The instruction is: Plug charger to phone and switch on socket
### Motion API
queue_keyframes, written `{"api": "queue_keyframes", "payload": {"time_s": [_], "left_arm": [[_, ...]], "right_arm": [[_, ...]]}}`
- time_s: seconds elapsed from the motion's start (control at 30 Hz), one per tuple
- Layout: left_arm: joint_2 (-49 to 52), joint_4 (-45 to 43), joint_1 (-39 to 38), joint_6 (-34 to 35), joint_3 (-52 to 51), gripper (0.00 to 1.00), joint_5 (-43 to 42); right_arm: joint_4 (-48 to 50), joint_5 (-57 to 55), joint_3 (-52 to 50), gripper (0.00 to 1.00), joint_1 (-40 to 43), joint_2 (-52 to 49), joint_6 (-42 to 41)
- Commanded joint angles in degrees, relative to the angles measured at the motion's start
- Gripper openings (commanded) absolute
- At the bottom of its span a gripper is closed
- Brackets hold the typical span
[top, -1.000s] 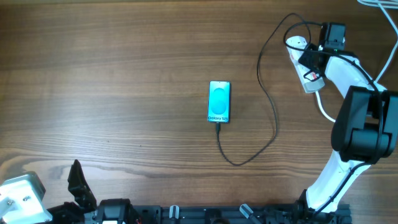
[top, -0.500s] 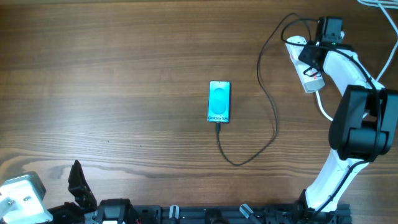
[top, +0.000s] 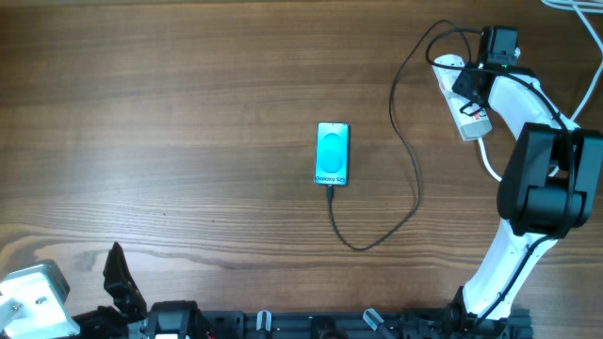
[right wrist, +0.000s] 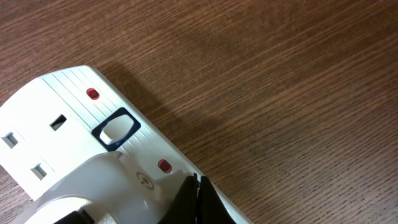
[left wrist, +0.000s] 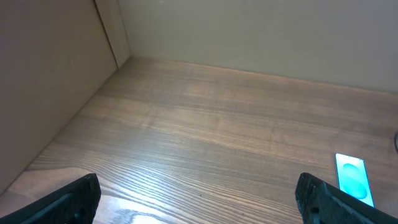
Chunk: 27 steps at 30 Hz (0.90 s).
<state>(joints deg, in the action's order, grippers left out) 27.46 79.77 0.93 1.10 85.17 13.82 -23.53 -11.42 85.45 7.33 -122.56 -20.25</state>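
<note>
The phone [top: 333, 153] lies flat mid-table with a cyan-green screen; it also shows at the right edge of the left wrist view [left wrist: 354, 180]. The thin black charger cable [top: 407, 141] runs from the phone's near end in a loop up to the white adapter on the socket [top: 459, 104]. My right gripper [top: 474, 83] is shut, its tips [right wrist: 197, 186] pressed on the socket [right wrist: 68, 118] beside a switch and a small red light [right wrist: 164, 165]. The white adapter [right wrist: 93, 190] sits plugged in. My left gripper [left wrist: 199, 199] is open and empty over bare table at the near left.
A thick white cord [top: 491, 160] leaves the socket toward the right arm's base. A wall and a vertical panel edge [left wrist: 112, 31] bound the table in the left wrist view. The same white cord [top: 575, 11] runs on under the arm to the far right corner.
My right gripper moved slightly toward the far end of the socket and settled on it. The phone, the cable and the left arm have not moved.
</note>
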Motion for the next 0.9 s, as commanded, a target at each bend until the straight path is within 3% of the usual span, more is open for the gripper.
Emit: {"api": "queue_keyframes", "payload": {"time_s": [0.0,0.87], "left_arm": [[0.0,0.04,0.44,-0.7,-0.2,1.0,0.35],[-0.22,0.02,0.42,-0.68,-0.2,1.0,0.35]], "right_arm": [[-0.24,4.83,0.02,0.05,-0.74,-1.86,0.57],[-4.72,8.94,-0.79,0.05,-4.94,-4.9,-2.23]]}}
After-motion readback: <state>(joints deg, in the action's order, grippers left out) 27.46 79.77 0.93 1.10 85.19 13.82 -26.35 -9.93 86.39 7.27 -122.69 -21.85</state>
